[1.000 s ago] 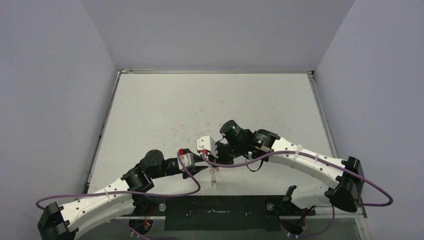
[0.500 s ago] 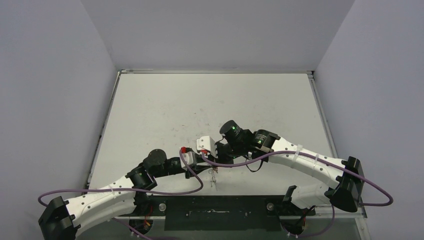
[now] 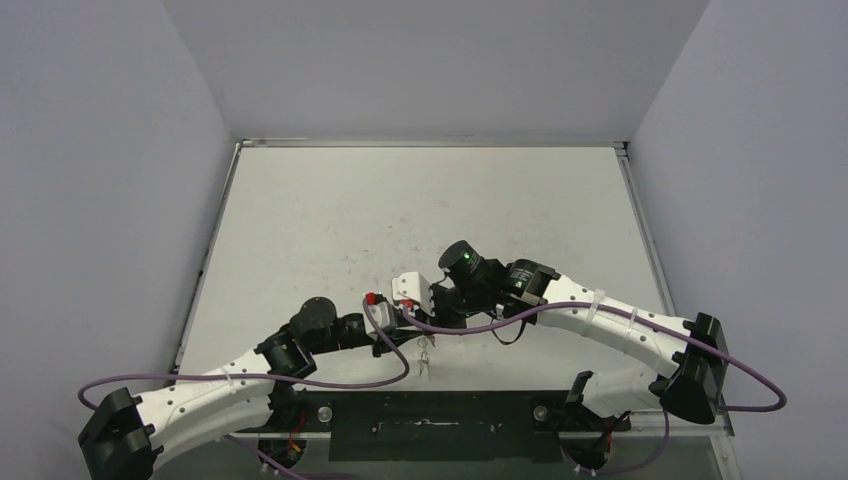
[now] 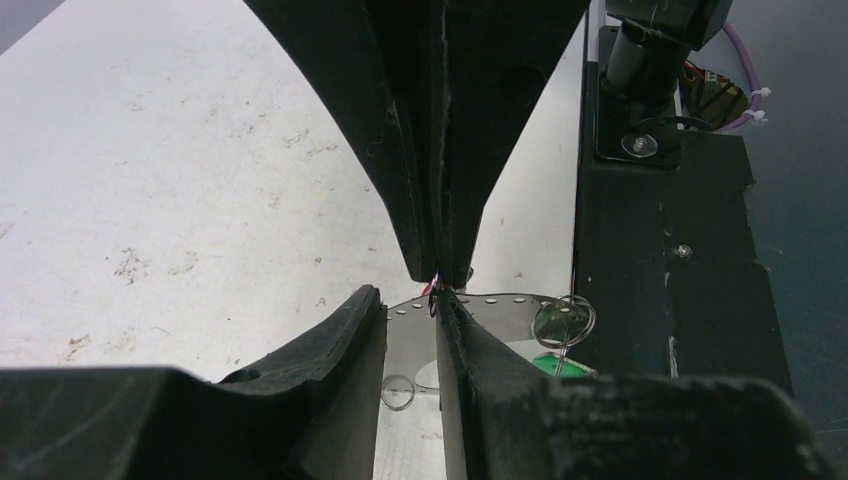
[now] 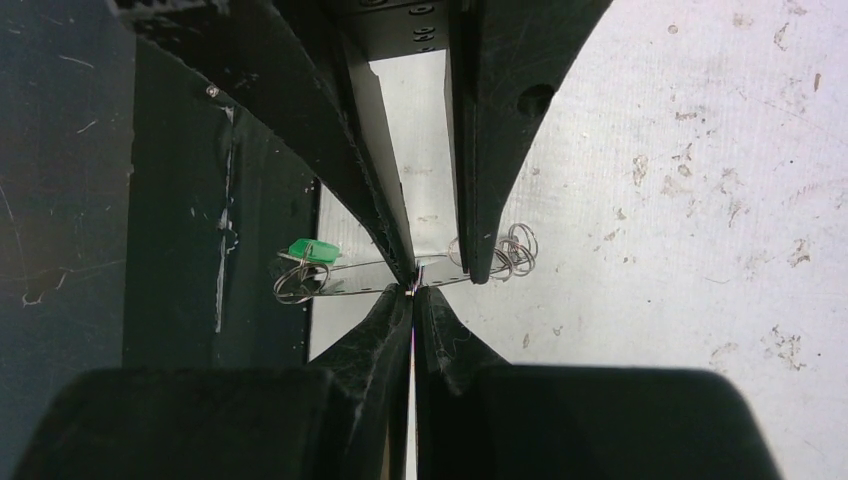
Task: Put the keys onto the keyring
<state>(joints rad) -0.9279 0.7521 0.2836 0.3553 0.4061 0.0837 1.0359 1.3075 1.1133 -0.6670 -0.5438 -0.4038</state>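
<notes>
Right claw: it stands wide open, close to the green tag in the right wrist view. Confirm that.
Not right. The right claw is shut, not wide open: the right wrist view shows its two fingers pressed together at the tips with no gap. The rest holds: it is close to the green tag in that view.

A flat, pale silvery metal strip [image 4: 480, 298] is stretching in a shallow arc across the lower centre of the left wrist view. A small silver key with a green oblong plastic tag [image 4: 558, 362] is hanging at its right end by a little ring [image 4: 566, 321]. Of the red-tagged key, only a red sliver [image 4: 433, 286] is showing at centre.
</notes>
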